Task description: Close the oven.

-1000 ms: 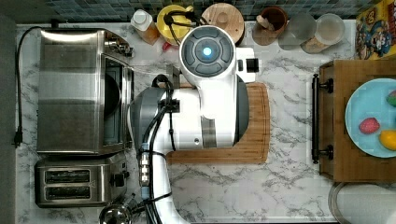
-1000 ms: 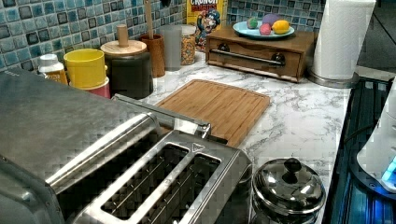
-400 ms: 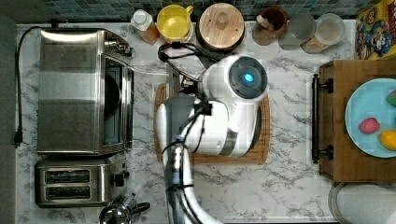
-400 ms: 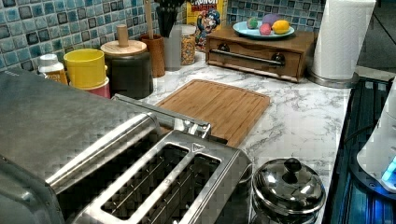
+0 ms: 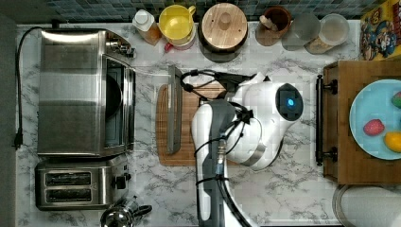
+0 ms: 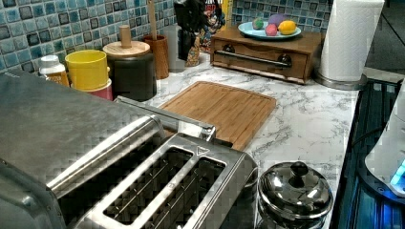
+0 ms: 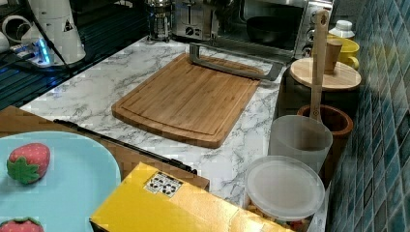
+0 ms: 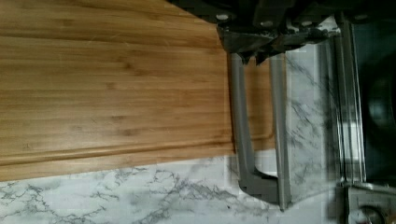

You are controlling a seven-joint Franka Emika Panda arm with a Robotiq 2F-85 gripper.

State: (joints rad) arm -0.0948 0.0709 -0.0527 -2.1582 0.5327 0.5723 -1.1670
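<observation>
The oven (image 5: 80, 92) stands at the top view's left, a dark pan inside it. Its glass door lies open and flat, and the long grey bar handle (image 5: 174, 109) rests over the edge of the wooden cutting board (image 5: 189, 156). The right view shows the oven (image 7: 285, 19) at the back with the handle (image 7: 232, 65) in front of it. My arm (image 5: 265, 123) hangs above the board, away from the oven. The gripper (image 6: 190, 33) is raised near the far jars in the left view. In the wrist view the gripper (image 8: 271, 44) hides the upper part of the handle (image 8: 240, 121), not touching it.
A two-slot toaster (image 5: 78, 184) and a small lidded steel pot (image 5: 117, 216) sit beside the oven. Jars, a yellow mug (image 5: 176, 20) and canisters line the tiled back wall. A wooden drawer box (image 5: 364, 123) with a blue plate of toy fruit stands at the top view's right.
My arm has swung from beside the oven toward the top view's right, uncovering the handle. The gripper has come into the left view. The door stays down.
</observation>
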